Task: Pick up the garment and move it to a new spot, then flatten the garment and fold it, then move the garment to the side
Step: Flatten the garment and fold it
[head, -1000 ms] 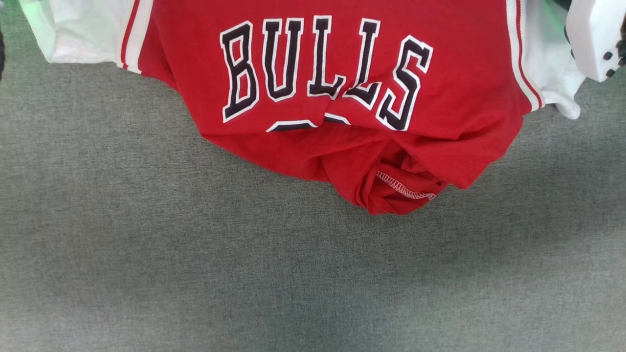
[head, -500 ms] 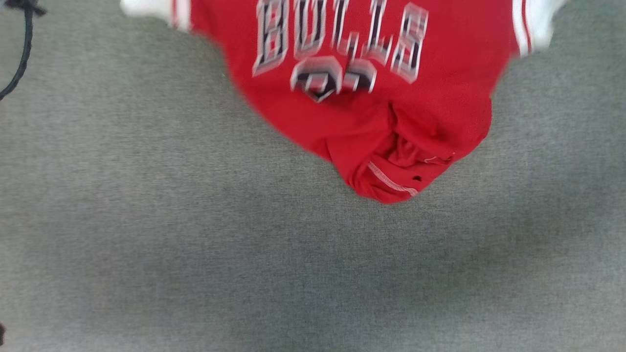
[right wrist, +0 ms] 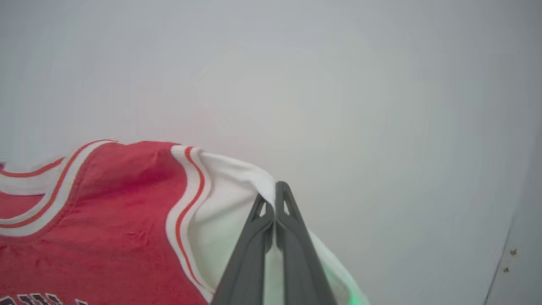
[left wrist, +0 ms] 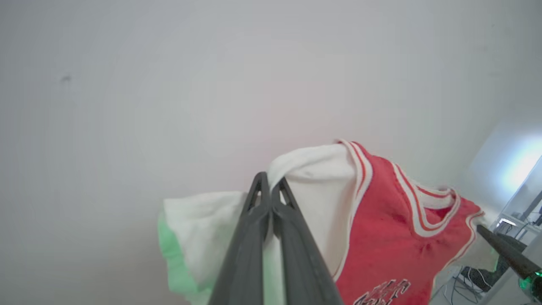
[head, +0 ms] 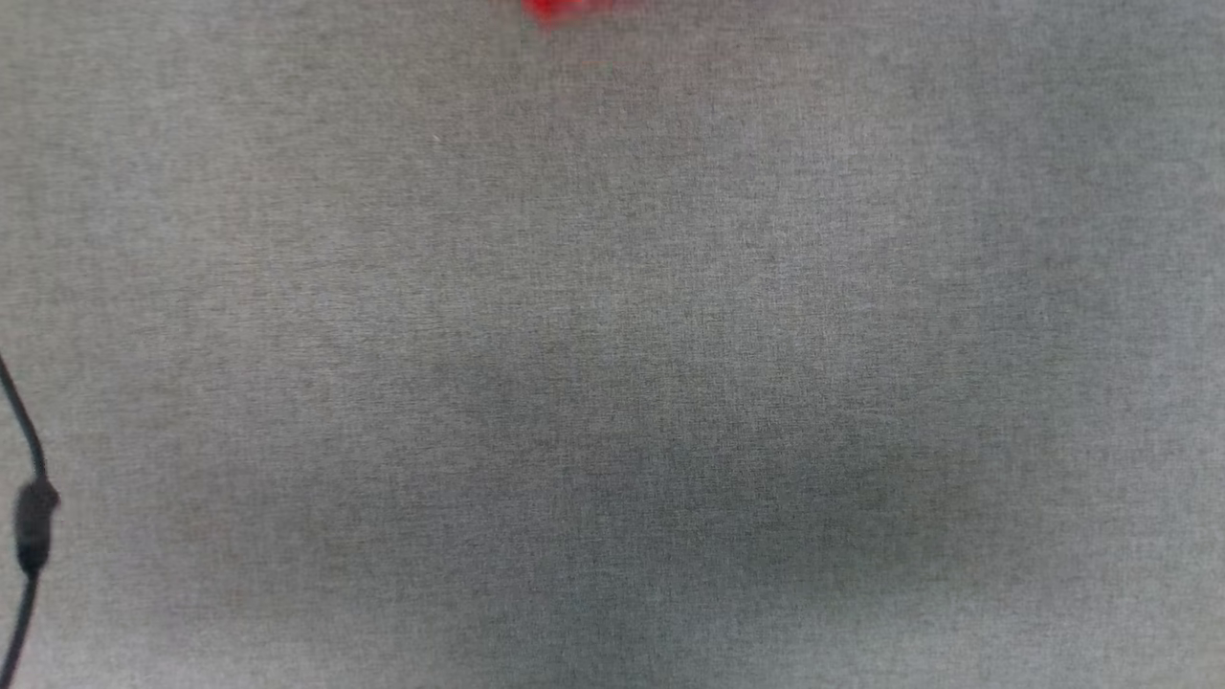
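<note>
lettering (left wrist: pixel 383 293) on the garment (left wrist: pixel 381 237), cut off, unreadable

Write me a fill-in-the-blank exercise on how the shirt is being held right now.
1. The left gripper is shut on a ____ sleeve of the garment.
2. The right gripper pinches the other sleeve, beside the garment's ____ body.
3. In the head view, a sliver of the garment shows at the ____ edge, above the grey cloth surface.
4. The cable at the head view's left edge is ____.

Missing words: white; red; top; black.
</note>
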